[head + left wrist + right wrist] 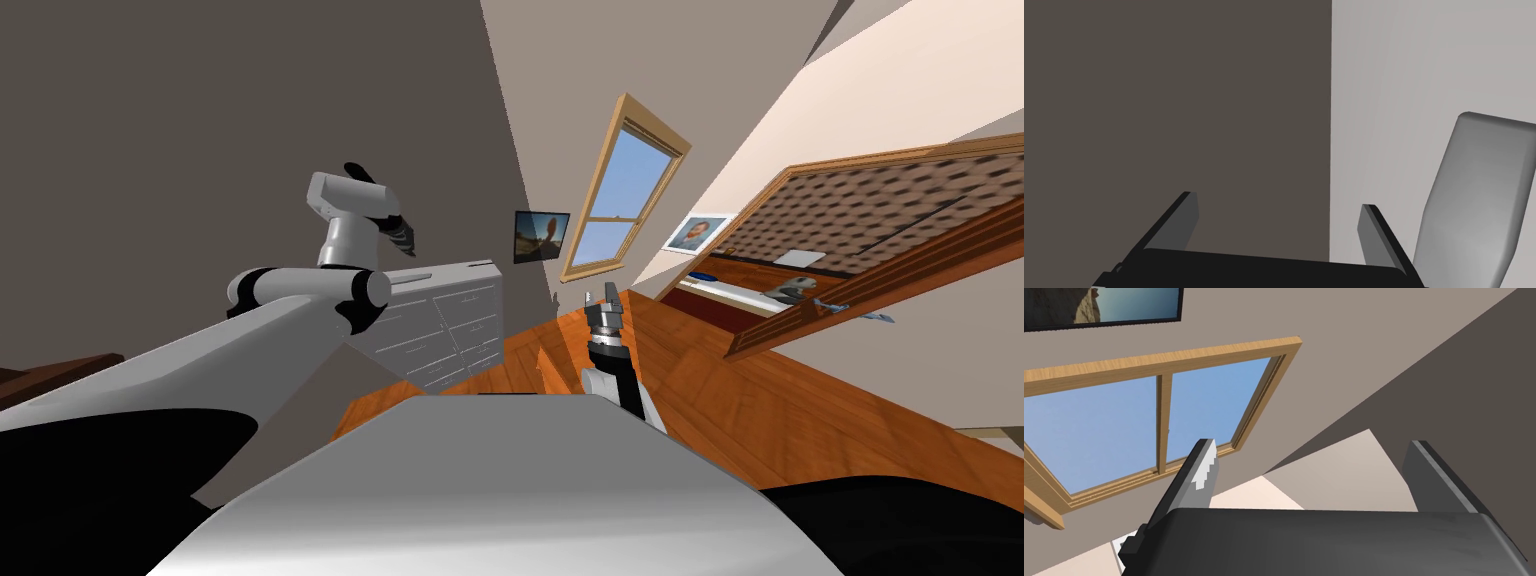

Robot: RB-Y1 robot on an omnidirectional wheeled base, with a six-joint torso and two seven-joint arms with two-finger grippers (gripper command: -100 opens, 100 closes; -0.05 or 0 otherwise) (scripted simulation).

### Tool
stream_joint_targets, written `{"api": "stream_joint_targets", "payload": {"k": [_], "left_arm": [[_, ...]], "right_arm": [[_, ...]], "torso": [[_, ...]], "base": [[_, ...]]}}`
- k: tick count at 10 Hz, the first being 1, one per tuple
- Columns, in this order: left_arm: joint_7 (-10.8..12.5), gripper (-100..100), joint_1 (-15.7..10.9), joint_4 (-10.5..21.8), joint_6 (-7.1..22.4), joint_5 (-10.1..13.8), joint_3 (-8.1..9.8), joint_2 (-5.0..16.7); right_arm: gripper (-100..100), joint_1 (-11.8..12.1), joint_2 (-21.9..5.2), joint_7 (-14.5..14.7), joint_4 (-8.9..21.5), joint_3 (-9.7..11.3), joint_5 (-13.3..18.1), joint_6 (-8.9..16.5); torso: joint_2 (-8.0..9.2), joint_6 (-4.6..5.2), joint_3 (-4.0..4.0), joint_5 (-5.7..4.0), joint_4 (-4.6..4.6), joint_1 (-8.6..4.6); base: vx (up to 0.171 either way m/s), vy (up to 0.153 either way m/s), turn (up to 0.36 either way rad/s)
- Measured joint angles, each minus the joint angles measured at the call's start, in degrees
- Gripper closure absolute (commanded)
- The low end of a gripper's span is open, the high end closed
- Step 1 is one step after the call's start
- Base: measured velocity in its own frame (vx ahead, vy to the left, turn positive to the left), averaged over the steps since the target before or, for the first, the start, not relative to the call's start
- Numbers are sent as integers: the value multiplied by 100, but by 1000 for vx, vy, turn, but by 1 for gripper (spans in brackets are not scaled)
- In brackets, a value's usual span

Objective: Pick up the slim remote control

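Note:
My left arm is raised at the left, and its gripper [403, 236] points toward a dark grey wall. In the left wrist view this gripper [1279, 220] is open with nothing between its fingers, facing a corner where the dark wall meets a lighter one. My right gripper [603, 293] is held upright above the wooden floor in the middle. In the right wrist view it [1314, 473] is open and holds nothing. A slim flat thing [415, 278] lies on the dresser's top, too small to identify.
A white dresser [450, 320] with several drawers stands against the wall ahead. Orange wooden floor [760, 400] stretches to the right. A wooden-framed piece with a patterned brown top [880, 220] stands at the right, with several small things [790, 290] on a surface beside it.

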Motion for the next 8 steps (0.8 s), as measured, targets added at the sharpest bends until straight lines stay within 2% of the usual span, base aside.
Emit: {"api": "stream_joint_targets", "payload": {"k": [2,7,8], "left_arm": [[-9,-100,-164,276,133,58,-41,63],[44,-100,-493,985,930,309,-174,233],[36,-100,-499,1091,1002,326,-175,252]], "right_arm": [[0,0,0,0,0,0,0,0],[0,0,0,0,0,0,0,0],[0,0,0,0,0,0,0,0]], "torso": [[-1,0,0,-1,1,1],[-8,0,-5,2,-2,7],[-3,0,-2,2,-2,3]], "base": [[20,27,-6],[28,33,-4],[28,38,-1]]}}
